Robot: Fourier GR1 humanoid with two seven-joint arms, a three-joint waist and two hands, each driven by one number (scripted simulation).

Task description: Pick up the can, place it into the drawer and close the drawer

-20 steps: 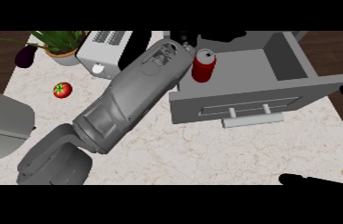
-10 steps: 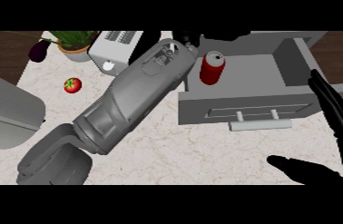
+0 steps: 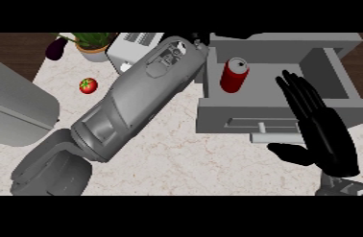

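The red can [image 3: 234, 76] stands upright inside the open grey drawer [image 3: 239, 117], near its left wall. My left forearm runs from the lower left up to the drawer's back left corner. Only a dark bit of the left hand [image 3: 201, 38] shows there, beside and behind the can, apart from it as far as I can see. My right hand [image 3: 320, 130] is open, fingers straight and pointing away from me. It lies over the drawer's front right part, right of the handle [image 3: 264, 127] and of the can.
A tomato [image 3: 88, 85] lies on the marble counter left of my left forearm. At the back stand a potted plant [image 3: 92, 43], an eggplant [image 3: 56, 48] and a toaster [image 3: 136, 45]. A grey rounded object [image 3: 22, 111] fills the left edge.
My right hand has come up from the lower right edge and now spreads flat over the drawer's front right. The gap between the left forearm and the can has widened.
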